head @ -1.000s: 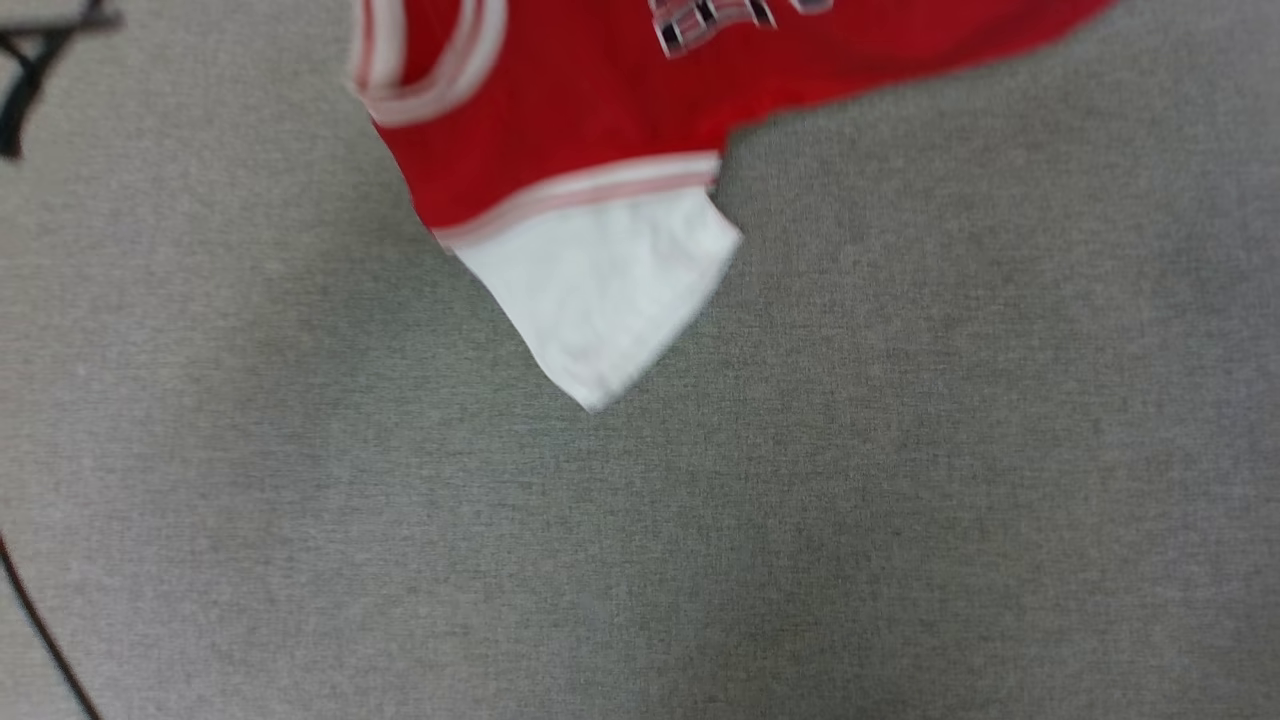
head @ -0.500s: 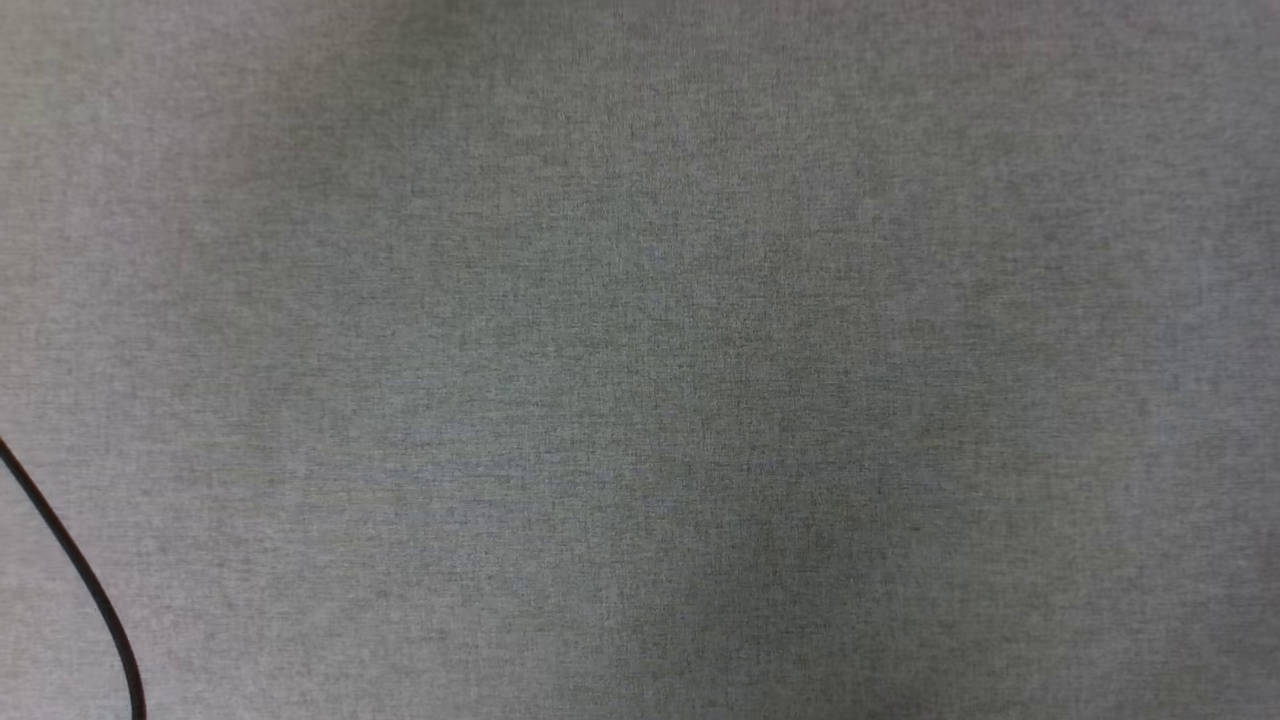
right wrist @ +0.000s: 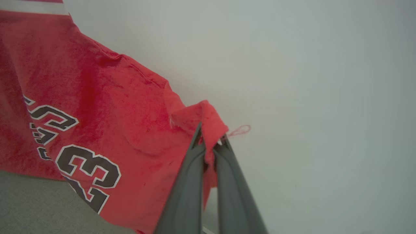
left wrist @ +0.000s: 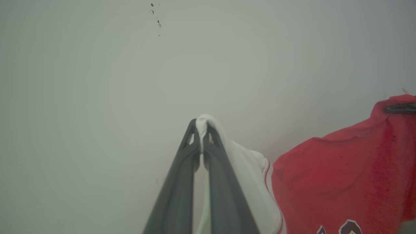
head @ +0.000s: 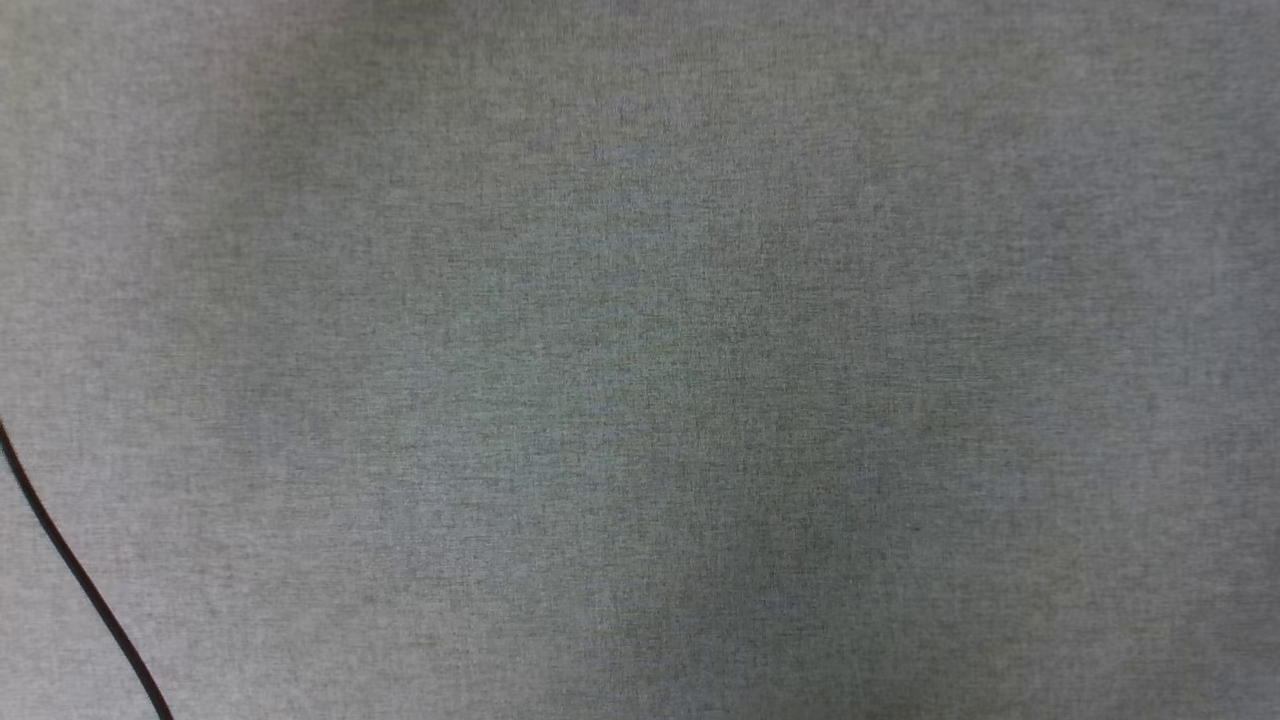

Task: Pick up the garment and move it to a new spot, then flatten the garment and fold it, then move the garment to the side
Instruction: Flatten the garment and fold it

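Since a second ago the garment [left wrist: 341, 172] has been rising out past the top of our head view, and there we are now looking down at the grey cloth-covered counter [head: 640, 360], with a thin black cable [head: 90, 600] crossing its lower left corner. We are holding the garment up in the air between both arms, in front of a pale wall [left wrist: 97, 81]. Our left end effector [left wrist: 201, 128] is clenching a bunched fold of the white sleeve [left wrist: 250, 175], with the striped trim and red body trailing off to the right of that wrist view. Our right end effector [right wrist: 210, 138] is gripping a puckered red corner of the cloth, and a loose thread [right wrist: 240, 130] is curling beside it. Black, white-outlined lettering [right wrist: 89, 165] ending in "23" is facing the right wrist camera, and the garment's lower edge is hanging in front of a strip of the counter.
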Available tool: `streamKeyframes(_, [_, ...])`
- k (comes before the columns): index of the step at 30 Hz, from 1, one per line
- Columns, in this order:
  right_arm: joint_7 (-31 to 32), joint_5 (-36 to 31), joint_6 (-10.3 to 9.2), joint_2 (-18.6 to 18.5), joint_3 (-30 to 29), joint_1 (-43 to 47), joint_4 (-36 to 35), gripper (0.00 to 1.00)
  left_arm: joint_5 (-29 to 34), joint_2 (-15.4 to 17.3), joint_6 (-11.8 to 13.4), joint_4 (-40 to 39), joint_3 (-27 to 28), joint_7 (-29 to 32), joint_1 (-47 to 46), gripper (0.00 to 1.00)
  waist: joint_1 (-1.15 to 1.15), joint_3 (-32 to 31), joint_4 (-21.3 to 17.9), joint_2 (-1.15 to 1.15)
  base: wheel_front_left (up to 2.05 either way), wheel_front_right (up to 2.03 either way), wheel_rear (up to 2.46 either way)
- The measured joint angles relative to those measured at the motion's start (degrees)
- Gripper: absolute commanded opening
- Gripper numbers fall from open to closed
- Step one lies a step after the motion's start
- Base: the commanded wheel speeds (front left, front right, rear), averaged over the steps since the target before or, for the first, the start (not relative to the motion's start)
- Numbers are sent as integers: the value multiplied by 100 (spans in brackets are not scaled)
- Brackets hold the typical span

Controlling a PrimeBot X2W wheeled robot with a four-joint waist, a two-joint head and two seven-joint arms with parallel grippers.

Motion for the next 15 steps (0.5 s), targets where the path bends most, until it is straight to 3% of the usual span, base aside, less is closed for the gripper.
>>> streamKeyframes(9, [-461,655,0,63,749,1243,-147,0,-277,171,-41,-68,-387,-287,1597,0,-1,-403,-16,0,0,0,0])
streamKeyframes(15, [-766,1107,0,-158,1133,2312,-338,0,-492,307,22,-460,-524,-407,2945,0,-1,-872,-3,0,0,0,0])
